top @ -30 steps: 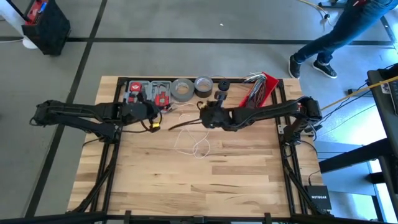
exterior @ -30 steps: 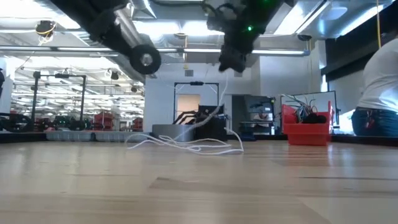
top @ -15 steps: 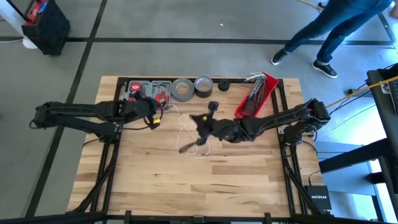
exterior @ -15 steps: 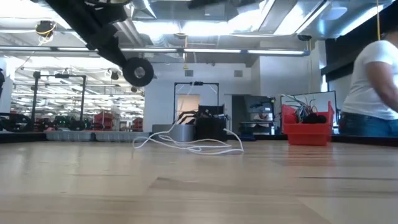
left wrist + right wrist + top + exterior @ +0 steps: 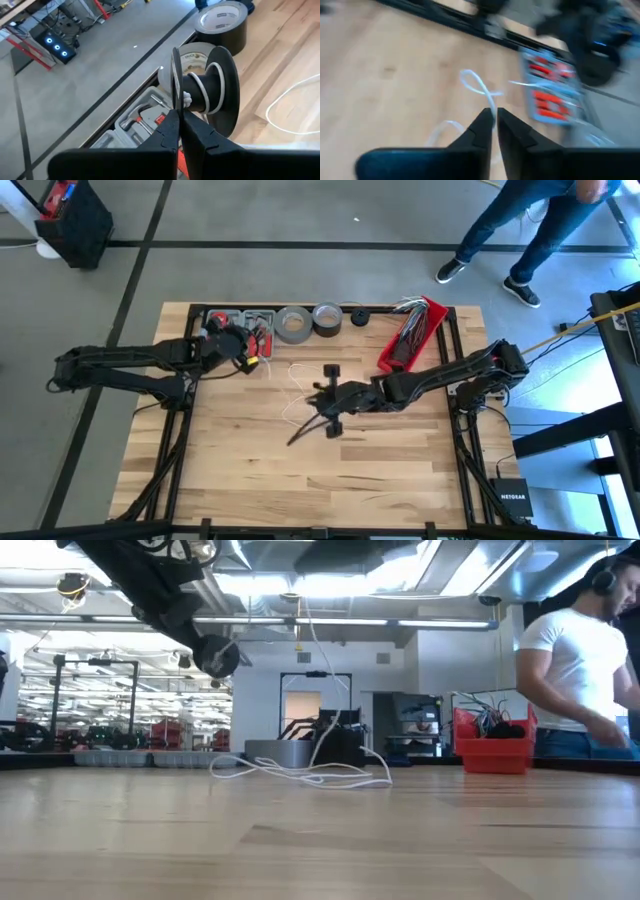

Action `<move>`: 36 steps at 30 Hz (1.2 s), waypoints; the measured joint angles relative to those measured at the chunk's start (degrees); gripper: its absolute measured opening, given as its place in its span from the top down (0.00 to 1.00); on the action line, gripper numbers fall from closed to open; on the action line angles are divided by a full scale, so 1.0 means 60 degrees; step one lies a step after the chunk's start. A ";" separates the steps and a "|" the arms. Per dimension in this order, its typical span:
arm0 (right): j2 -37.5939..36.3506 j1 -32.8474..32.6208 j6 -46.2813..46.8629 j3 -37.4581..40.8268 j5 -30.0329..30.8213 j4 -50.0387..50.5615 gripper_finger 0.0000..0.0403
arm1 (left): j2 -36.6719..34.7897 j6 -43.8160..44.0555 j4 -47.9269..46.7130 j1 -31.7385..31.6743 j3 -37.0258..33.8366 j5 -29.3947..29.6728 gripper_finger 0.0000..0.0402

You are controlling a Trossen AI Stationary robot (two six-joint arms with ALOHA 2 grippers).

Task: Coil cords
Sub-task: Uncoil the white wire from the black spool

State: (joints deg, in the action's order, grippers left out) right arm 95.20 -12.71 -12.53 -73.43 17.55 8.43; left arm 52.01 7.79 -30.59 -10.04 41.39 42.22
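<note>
The left wrist and low views show the left end effector (image 5: 178, 117) pinching a cord-wound black spool (image 5: 216, 90).

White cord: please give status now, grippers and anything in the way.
Left gripper shut on black spool, cord wound round it. Right gripper releasing white cord above table. Tape rolls behind, clear.

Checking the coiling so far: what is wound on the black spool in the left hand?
A few turns of white cord wrap the black spool held by the left hand. The spool's far side is hidden.
</note>
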 joint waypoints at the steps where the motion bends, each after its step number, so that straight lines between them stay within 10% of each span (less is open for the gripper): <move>1: 0.0042 0.0003 0.0149 0.0000 0.0502 -0.0012 0.91 | 0.0000 0.0037 0.0000 0.0033 0.0000 -0.0004 1.00; 13: 0.0022 0.0124 0.0407 0.0000 0.4221 0.1665 0.60 | 0.0000 -0.0158 -0.0007 0.0317 0.0000 -0.0007 1.00; 17: 0.0024 0.0187 -0.0238 0.0000 0.3537 0.1002 0.58 | 0.0000 -0.0256 -0.0011 0.0317 0.0001 -0.0007 1.00; 25: 0.0065 0.0297 0.0209 -0.0004 -0.2453 0.1113 0.58 | 0.0000 -0.0306 -0.0011 0.0317 0.0002 -0.0037 1.00; 36: -0.0699 0.0305 0.0097 0.0000 -0.0701 0.0386 0.58 | 0.0000 -0.0331 0.0002 0.0310 0.0000 -0.0193 1.00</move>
State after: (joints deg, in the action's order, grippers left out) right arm 91.00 -10.88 -11.94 -73.43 13.34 10.75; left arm 52.01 5.80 -30.58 -8.19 41.39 41.06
